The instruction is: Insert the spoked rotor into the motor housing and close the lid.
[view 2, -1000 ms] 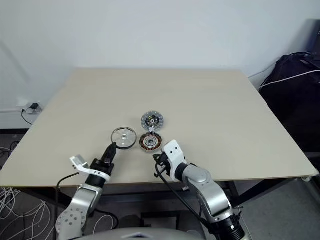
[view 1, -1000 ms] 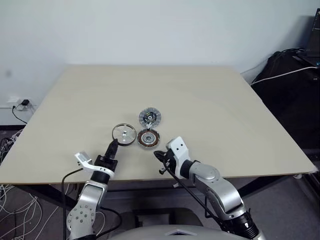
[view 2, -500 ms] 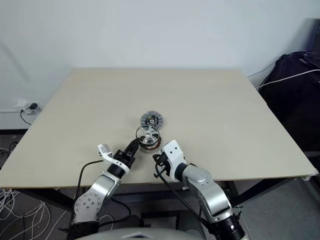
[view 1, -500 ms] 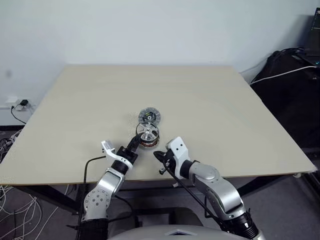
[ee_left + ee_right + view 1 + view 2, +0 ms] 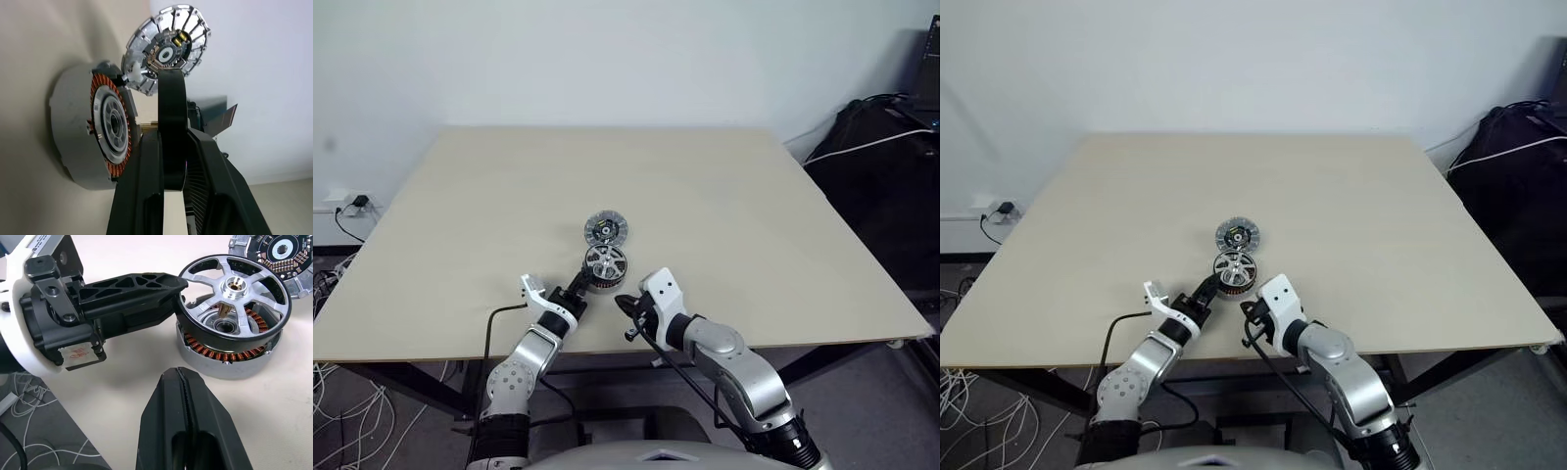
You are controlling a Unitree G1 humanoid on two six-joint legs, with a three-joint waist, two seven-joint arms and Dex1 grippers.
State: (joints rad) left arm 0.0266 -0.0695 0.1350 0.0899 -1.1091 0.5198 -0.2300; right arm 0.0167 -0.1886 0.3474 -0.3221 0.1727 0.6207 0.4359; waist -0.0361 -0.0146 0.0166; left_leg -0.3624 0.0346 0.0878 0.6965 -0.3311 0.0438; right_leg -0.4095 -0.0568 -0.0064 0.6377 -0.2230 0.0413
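- Rotor [image 5: 234, 296], a dark-rimmed wheel with silver spokes and a small hub, sits directly above the housing [image 5: 229, 357], tilted and only partly down over it; copper windings show below its rim on the near side.
- Left gripper [image 5: 168, 284] has the rotor's rim pinched between its two black fingers, gripping the edge nearest the robot; in the left wrist view the rim [image 5: 171, 122] runs edge-on between the fingers.
- Housing rests flat on the table [image 5: 724, 196], near the front edge and about mid-width.
- Lid [image 5: 606, 229], a ribbed silvery disc with a dark centre, lies on the table just behind the housing, its edge close to or touching it; which, I cannot tell.
- Right gripper [image 5: 183, 382] hovers just in front of the housing, apart from it, fingers pressed together with nothing between them.
- Beyond the table's right side stands a dark bag [image 5: 881, 137] with a white cable across it; to the left, cables [image 5: 342, 211] lie by the wall.
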